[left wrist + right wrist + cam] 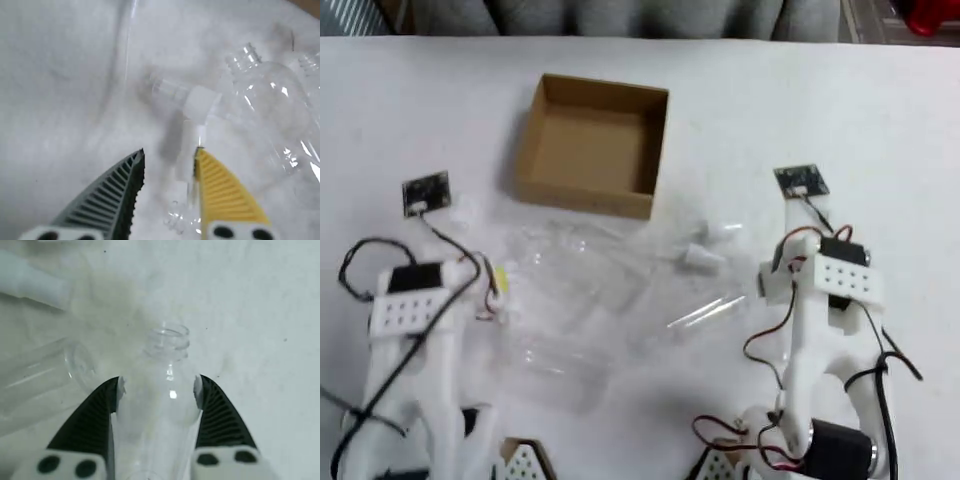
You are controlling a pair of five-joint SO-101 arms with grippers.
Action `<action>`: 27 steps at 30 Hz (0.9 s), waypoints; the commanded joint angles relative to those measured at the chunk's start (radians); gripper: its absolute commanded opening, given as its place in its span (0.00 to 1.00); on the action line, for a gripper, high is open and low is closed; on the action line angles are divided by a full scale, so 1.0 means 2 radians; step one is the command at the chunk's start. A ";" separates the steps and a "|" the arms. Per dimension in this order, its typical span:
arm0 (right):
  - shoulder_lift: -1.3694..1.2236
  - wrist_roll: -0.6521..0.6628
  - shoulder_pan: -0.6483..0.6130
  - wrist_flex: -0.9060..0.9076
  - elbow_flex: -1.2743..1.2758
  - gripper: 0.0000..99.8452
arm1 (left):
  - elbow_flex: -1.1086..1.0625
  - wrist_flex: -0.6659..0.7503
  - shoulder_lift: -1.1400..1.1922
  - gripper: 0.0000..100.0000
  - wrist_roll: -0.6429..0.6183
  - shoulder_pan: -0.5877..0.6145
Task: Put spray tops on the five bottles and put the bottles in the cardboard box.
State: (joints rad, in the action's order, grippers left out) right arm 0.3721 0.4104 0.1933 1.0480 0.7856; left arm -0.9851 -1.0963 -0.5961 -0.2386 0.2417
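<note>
right hand (159, 381) grips a clear bottle (167, 347) at its shoulder; left hand (170, 151) partly open, straddling a spray top (200, 102) on the desk (60, 75).

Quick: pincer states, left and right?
Left pincer: open over a white plastic spray top, holding nothing.
Right pincer: closed on a clear plastic bottle.

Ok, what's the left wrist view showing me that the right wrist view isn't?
Left wrist only: the open left gripper above a white spray top lying on the table, its tube beside the yellow finger. Right wrist only: the right gripper, black fingers closed on a clear bottle with a bare threaded neck. Both: other topless bottles lying on the white table.
</note>
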 commanded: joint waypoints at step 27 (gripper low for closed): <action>0.020 0.012 -0.007 -0.016 -0.002 0.02 | 0.099 0.067 0.202 0.25 -0.066 0.002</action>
State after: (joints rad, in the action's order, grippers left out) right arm 0.3751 0.4104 0.1872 1.0280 0.7887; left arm -0.8332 -0.9122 -0.1297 -0.3997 0.2401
